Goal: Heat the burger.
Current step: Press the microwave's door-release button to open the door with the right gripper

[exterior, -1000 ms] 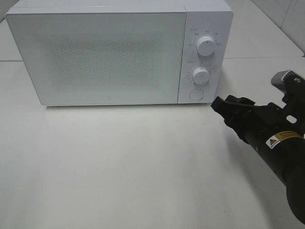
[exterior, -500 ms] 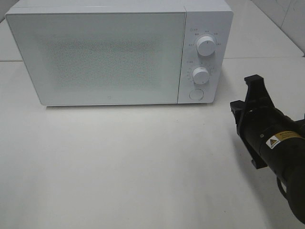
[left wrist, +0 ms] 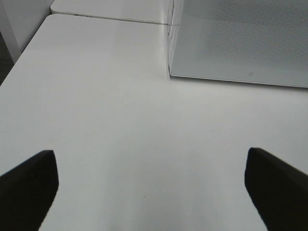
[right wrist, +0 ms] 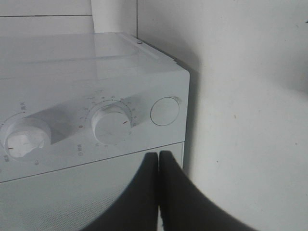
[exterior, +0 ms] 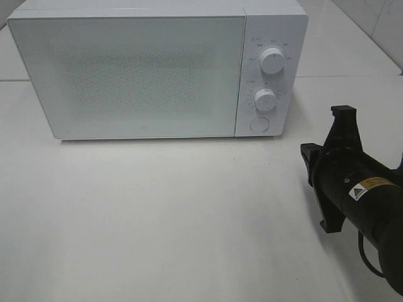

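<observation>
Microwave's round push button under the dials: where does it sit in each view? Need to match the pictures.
Exterior high: round button at the bottom of the control panel, below the lower dial.
Left wrist: not in it; only a corner of the microwave door shows.
Right wrist: round button beside the lower dial, just beyond the shut right claw.
Shared landmark: the microwave door, in all three views.
</observation>
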### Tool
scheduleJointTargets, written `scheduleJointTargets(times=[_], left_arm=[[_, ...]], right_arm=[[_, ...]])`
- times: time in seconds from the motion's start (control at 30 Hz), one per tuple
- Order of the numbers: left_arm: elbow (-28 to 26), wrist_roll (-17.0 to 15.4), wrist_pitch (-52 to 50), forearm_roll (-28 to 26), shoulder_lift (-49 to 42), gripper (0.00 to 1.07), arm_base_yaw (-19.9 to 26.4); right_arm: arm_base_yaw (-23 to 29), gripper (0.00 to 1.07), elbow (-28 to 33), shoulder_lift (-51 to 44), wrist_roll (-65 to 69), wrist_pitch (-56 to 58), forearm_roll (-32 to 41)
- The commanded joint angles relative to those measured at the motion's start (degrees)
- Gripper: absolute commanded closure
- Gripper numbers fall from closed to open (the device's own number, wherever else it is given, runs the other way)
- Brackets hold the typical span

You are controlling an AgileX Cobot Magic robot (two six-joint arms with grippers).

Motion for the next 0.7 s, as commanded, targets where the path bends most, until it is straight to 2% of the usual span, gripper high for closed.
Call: scheduleJointTargets(times=[0.03,0.33,0.7], left_arm=[[0.17,0.11,-0.52,-0.52,-0.34,0.09,0.17],[0.17,0.11,-0.52,-0.52,-0.34,0.09,0.17],[0.17,0.11,-0.52,-0.52,-0.34,0.09,0.17]], right_arm=[[0.34,1.07,-0.57,-0.17,0.06,0.23,1.72],[0.11,1.07,-3.44,0.23,-3.09,1.89,6.02],[0.11,1.07,-11.92,9.17,-1.89,2.81,5.73]])
